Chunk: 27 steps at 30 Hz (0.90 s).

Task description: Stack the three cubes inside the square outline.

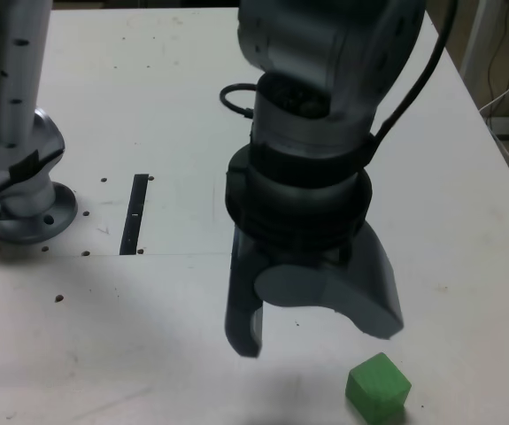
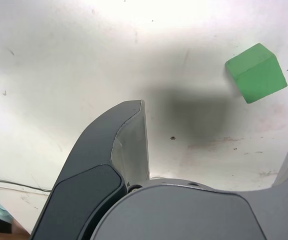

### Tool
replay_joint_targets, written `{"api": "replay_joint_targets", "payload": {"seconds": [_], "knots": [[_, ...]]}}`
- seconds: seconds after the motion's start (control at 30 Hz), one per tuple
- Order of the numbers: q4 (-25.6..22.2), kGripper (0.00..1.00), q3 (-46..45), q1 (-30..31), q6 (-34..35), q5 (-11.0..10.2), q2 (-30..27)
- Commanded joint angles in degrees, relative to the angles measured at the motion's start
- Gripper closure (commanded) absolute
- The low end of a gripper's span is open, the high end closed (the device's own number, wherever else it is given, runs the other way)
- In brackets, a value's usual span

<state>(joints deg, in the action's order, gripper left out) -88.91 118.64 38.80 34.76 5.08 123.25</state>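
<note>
A green cube sits on the white table near the front edge, towards the exterior view's right. My gripper hangs well above the table, slightly behind the cube and to its left in the exterior view. Its jaws are spread wide and point down with nothing between them. In the wrist view the green cube lies beyond the fingertips and off to one side of the open gripper, outside the gap. One dark finger fills the foreground. The square outline is out of view.
The arm's grey base stands at the exterior view's left. A thin black straight bar lies flat beside it. The table's right edge runs diagonally, with cables beyond it. Small screw holes dot the tabletop.
</note>
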Motion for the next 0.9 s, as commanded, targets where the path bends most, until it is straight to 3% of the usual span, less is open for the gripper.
{"api": "replay_joint_targets", "payload": {"seconds": [0.0,0.23,0.47,0.87], "knots": [[0.0,0.01,1.85,0.21,-0.11,-0.01,2.33],[0.2,0.0,6.61,-0.15,-2.21,-0.91,7.28],[2.47,0.0,5.29,-1.13,-4.08,-1.18,9.34],[13.49,0.0,-5.5,-3.16,-8.67,-1.1,8.71]]}}
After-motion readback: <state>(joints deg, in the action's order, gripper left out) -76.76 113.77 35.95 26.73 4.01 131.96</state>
